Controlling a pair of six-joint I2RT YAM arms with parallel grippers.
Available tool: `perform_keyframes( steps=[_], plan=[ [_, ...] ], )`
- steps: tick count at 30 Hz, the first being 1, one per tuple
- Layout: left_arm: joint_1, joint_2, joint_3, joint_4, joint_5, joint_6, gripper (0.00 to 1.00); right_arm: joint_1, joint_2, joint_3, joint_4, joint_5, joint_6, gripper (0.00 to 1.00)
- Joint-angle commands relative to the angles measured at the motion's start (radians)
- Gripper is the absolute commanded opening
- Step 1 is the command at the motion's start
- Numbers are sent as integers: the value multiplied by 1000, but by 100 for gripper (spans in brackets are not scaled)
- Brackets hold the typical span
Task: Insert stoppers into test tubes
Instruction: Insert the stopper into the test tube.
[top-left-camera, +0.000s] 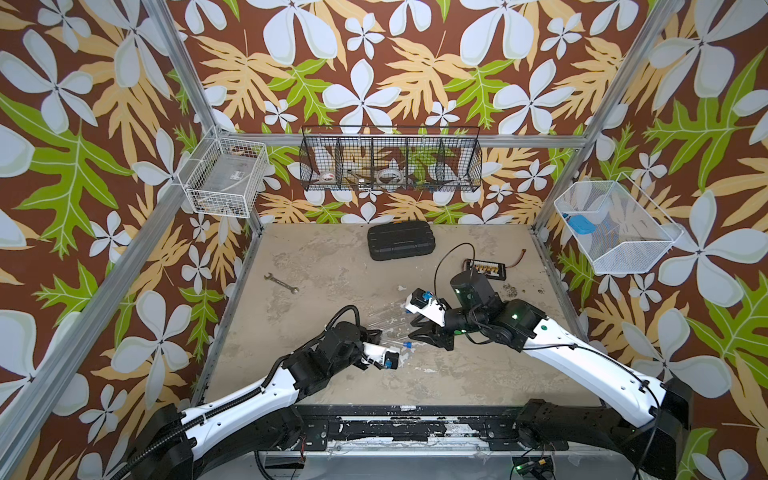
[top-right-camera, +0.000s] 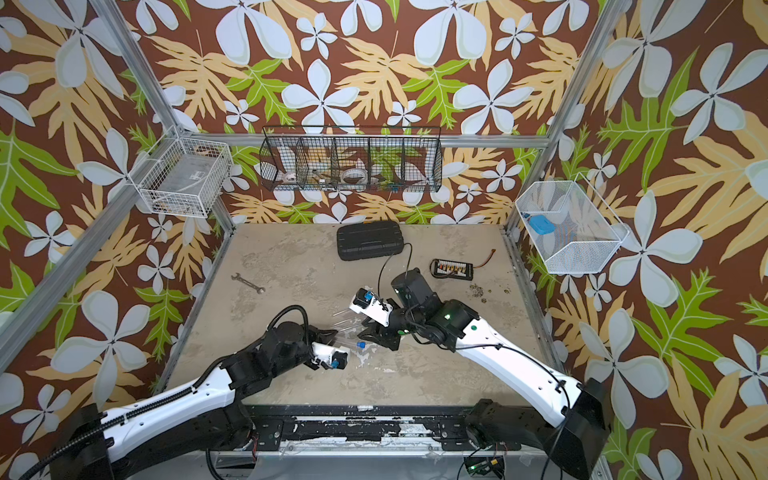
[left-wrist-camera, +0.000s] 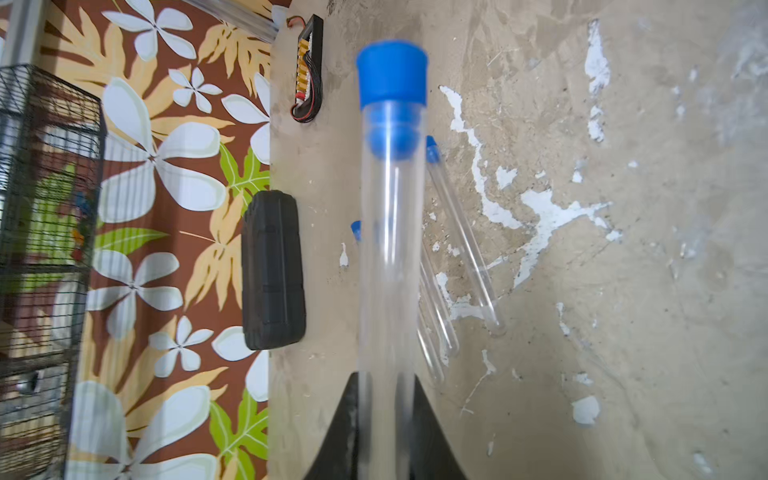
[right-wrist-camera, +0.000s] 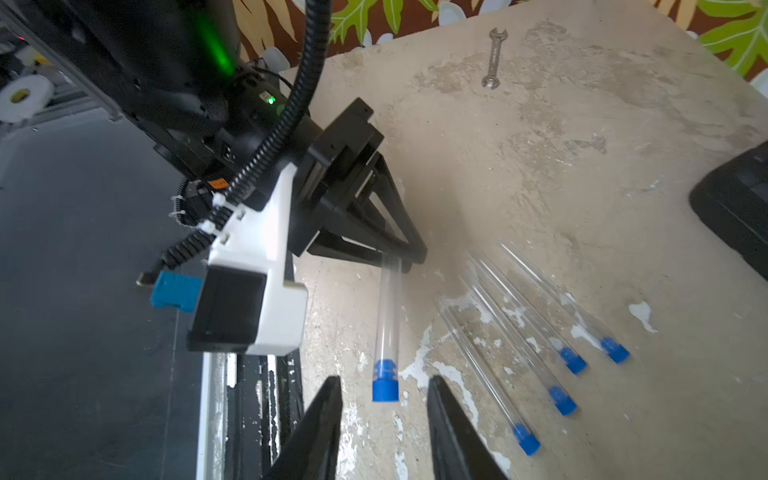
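Note:
My left gripper (left-wrist-camera: 384, 382) is shut on the closed end of a clear test tube (left-wrist-camera: 390, 249) and holds it level above the table. A blue stopper (left-wrist-camera: 392, 75) sits in the tube's mouth. My right gripper (right-wrist-camera: 384, 379) is open, and its fingertips (right-wrist-camera: 334, 380) are still short of that stopper (right-wrist-camera: 385, 388). In both top views the two grippers (top-left-camera: 417, 337) (top-right-camera: 332, 332) face each other at mid-table, with the stopper (top-left-camera: 407, 344) between them. Several more test tubes (right-wrist-camera: 515, 320) lie side by side on the table, each with a blue stopper (right-wrist-camera: 562, 400) in its mouth.
A grey wrench (top-left-camera: 281, 283) lies at the left of the table. A black case (top-left-camera: 401, 240) sits at the back edge and a connector board (top-left-camera: 486, 268) at the back right. Wire baskets (top-left-camera: 390, 160) hang on the walls.

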Motion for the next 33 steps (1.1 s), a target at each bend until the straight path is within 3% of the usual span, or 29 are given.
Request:
perform_keyframes(
  steps=[1,4,8,13,25,33],
  plan=[
    [13,39,33,-75,94,-183,0,0,-92,-91,126,117,-49,32],
    [16,81,62,-110,159,-282,0,0,-175,-181,152,167,-137,36],
    [20,114,81,-103,247,-382,0,4,-255,-268,154,121,-322,40],
    [38,104,69,-34,344,-469,0,5,-282,-302,134,111,-456,42],
    [38,87,59,-8,414,-487,0,5,-199,-235,100,41,-542,44],
    [38,101,68,-18,426,-484,0,11,-169,-223,89,4,-577,34]
  ],
)
